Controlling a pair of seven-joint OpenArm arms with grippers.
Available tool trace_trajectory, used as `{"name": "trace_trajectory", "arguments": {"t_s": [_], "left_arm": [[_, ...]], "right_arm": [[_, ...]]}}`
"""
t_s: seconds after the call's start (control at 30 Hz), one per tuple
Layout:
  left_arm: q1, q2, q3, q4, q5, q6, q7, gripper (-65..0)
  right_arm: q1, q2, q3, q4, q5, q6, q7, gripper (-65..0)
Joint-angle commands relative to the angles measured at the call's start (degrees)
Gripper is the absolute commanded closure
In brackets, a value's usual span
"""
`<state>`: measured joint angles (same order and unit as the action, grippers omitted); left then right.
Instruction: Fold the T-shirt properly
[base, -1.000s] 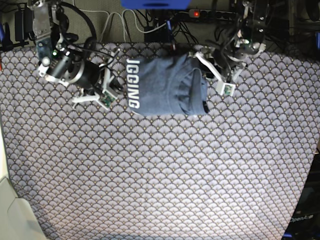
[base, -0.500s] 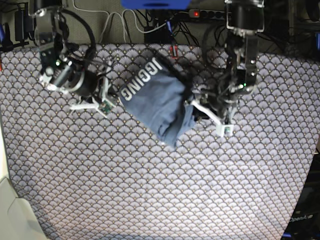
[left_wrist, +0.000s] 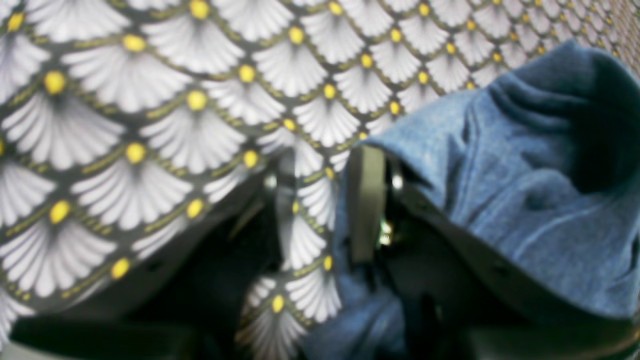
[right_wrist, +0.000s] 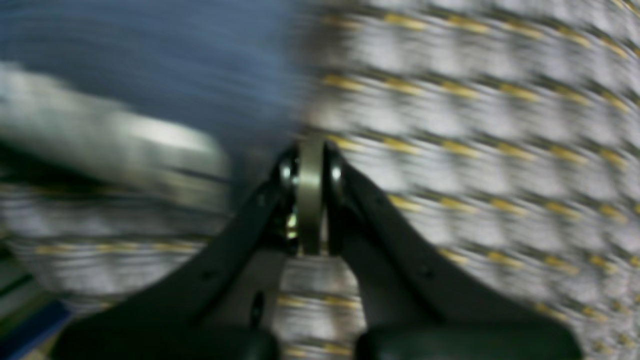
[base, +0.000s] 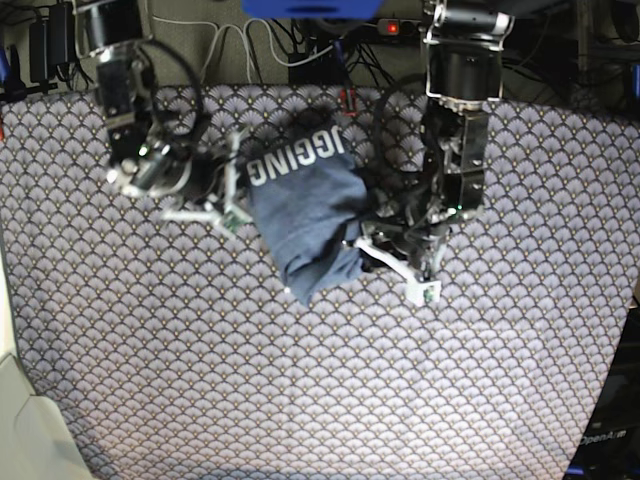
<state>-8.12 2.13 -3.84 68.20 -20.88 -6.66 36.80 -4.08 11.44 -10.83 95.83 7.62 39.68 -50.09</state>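
The slate-blue T-shirt (base: 305, 215) lies folded in a bundle at the back middle, with its white lettering (base: 295, 160) along the far edge. My left gripper (base: 395, 262) is at the bundle's near right corner. In the left wrist view its jaws (left_wrist: 325, 160) stand partly apart. The T-shirt (left_wrist: 500, 190) wraps one finger (left_wrist: 367, 200) and bunches low between both, and patterned cloth shows between the tips. My right gripper (base: 228, 190) is beside the bundle's left edge. In its blurred wrist view it (right_wrist: 310, 150) is shut with nothing in it.
The grey-and-tan fan-patterned cloth (base: 320, 380) covers the whole table. Cables and a power strip (base: 400, 28) run along the back edge. Both arms' bodies stand over the back corners. A pale surface (base: 25, 430) sits at the near left corner.
My left gripper has swung forward and slightly inward, and the T-shirt has come along and turned, so the lettering moved from its left edge to its far edge. The right arm has shifted slightly inward.
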Motion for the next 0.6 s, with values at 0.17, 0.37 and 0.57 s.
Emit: {"name": "trace_trajectory", "arguments": {"t_s": [0.17,0.37,0.57], "left_arm": [[-0.1,1.25,-0.08,-0.03,0.09,-0.25,2.19,-19.0],[0.25,0.99,-0.08,0.76,0.09,-0.25,2.63,-19.0],[6.05,-3.58,-0.34,13.07,0.01,-0.07,2.72,-19.0]], "right_arm": [[-4.23,-1.02,-2.84,5.22,0.87,0.32,0.99,0.0],[-4.32,-0.58,-2.49,4.52,0.78,0.32,0.99,0.0],[-4.32,3.02,1.99,4.87,0.78,0.32,0.99,0.0]]}}
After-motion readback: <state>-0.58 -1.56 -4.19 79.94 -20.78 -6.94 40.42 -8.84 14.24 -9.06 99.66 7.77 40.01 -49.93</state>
